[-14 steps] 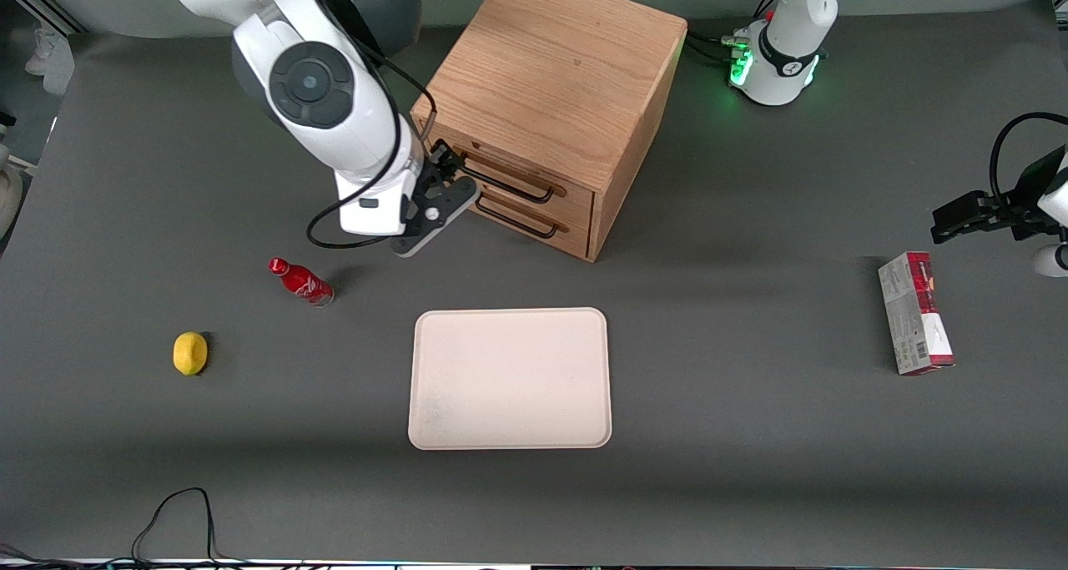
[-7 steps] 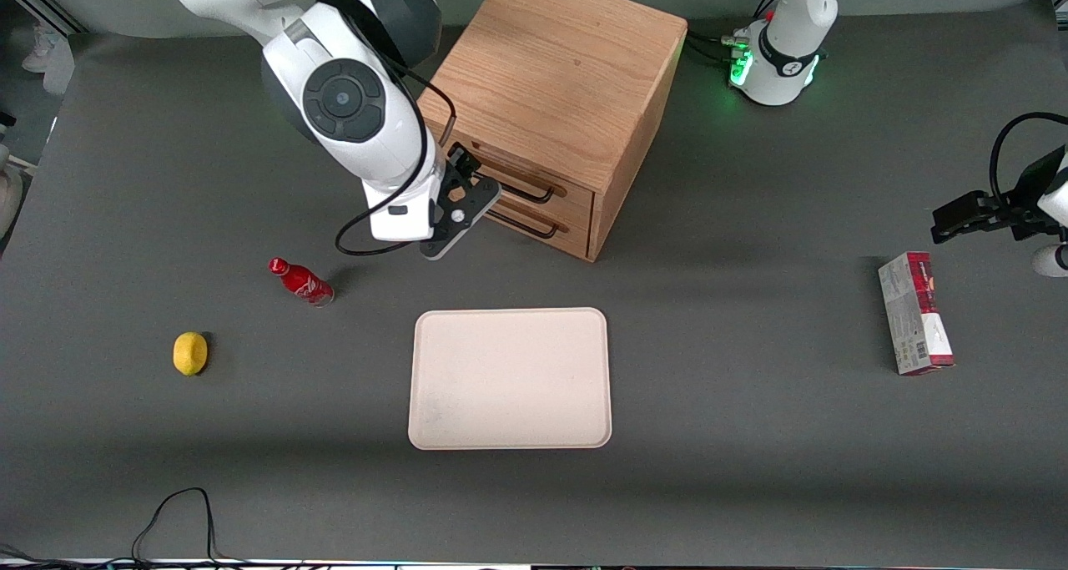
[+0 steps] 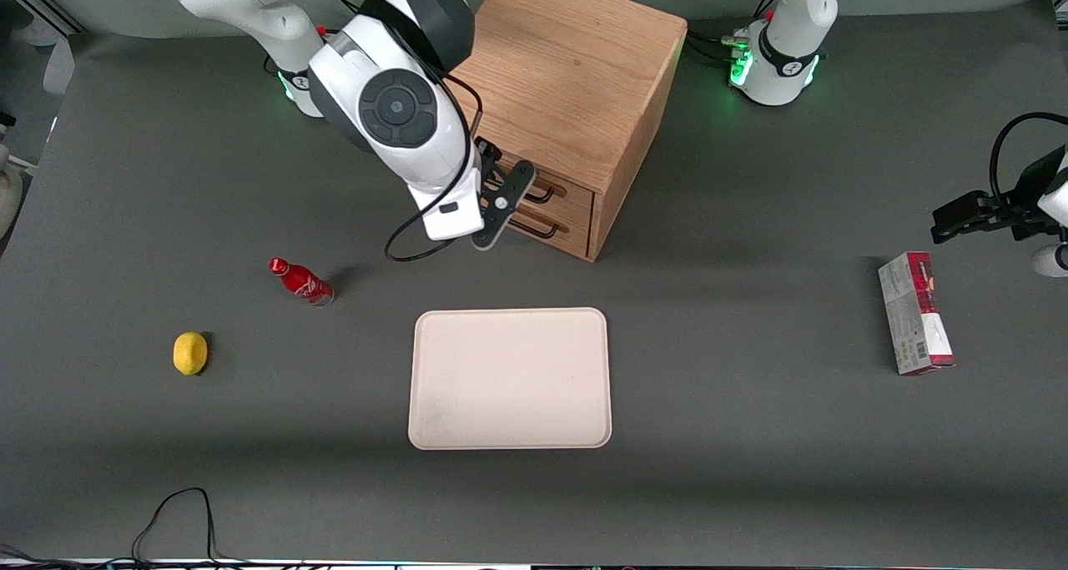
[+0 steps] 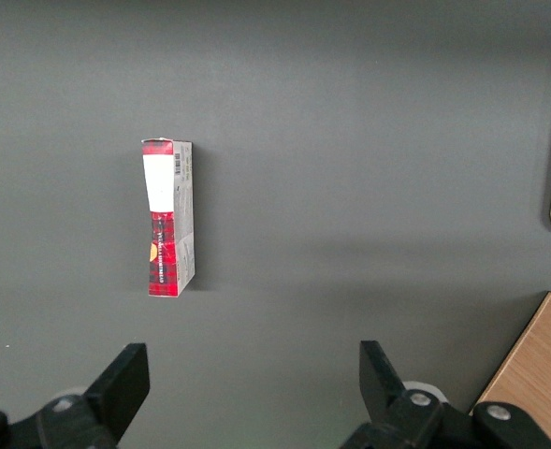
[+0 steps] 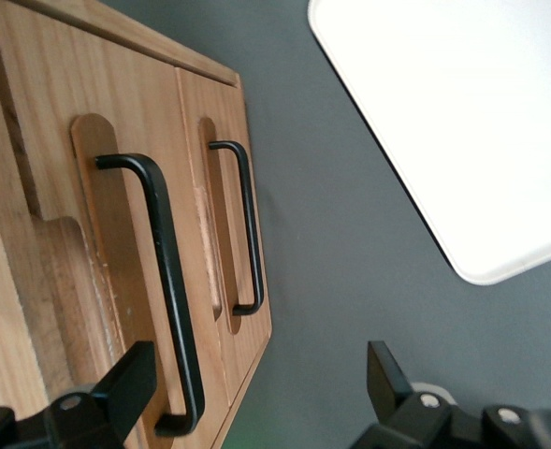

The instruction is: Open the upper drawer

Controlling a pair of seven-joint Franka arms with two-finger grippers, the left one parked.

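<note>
Dark grey surface (image 3: 751, 436) is filling the front view. Wooden cabinet (image 3: 567, 78) is sitting at upper centre of the frame, its two drawer fronts facing down-left toward the camera. The right arm is reaching in from the upper left, forearm angled down toward the drawer fronts, wrist hanging directly in front of them. Cream tray (image 3: 510, 378) is lying at frame centre, nearer the camera than the cabinet.

The upper drawer (image 5: 139, 281) is sitting closed, flush with the cabinet face; light oak, with a black wire handle (image 5: 167, 281) standing off a shallow oval recess. The bottom drawer (image 5: 233, 224) is carrying a matching handle.

The gripper (image 3: 501, 205) is hovering just in front of the drawer handles, fingers spread wide with nothing between them; in the right wrist view one fingertip (image 5: 125, 383) is sitting close to the upper handle's end, not touching.

Arm and wrist are covering most of both drawer fronts in the front view.
</note>
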